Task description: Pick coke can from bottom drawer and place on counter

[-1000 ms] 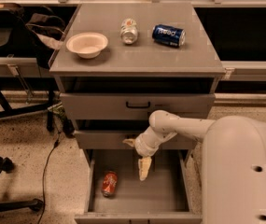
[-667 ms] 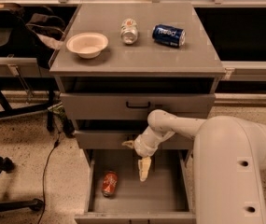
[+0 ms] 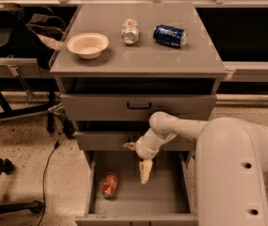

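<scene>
Bottom drawer (image 3: 164, 199): pulled open, plain grey floor. Contents: one coke can (image 3: 109, 185), red-orange with white markings and silver ends, lying on its side near the left wall.
Gripper (image 3: 137, 158): above the drawer floor, right of the can and apart from it; fingers spread, holding nothing.
Counter (image 3: 138, 62): bears a white bowl (image 3: 88, 44), a silver-white can (image 3: 130, 31) and a blue Pepsi can (image 3: 169, 35) on its side.

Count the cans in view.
3: coke can in the bottom drawer, left of the gripper; silver can and Pepsi can on the counter. Upper drawers could hide more.
</scene>
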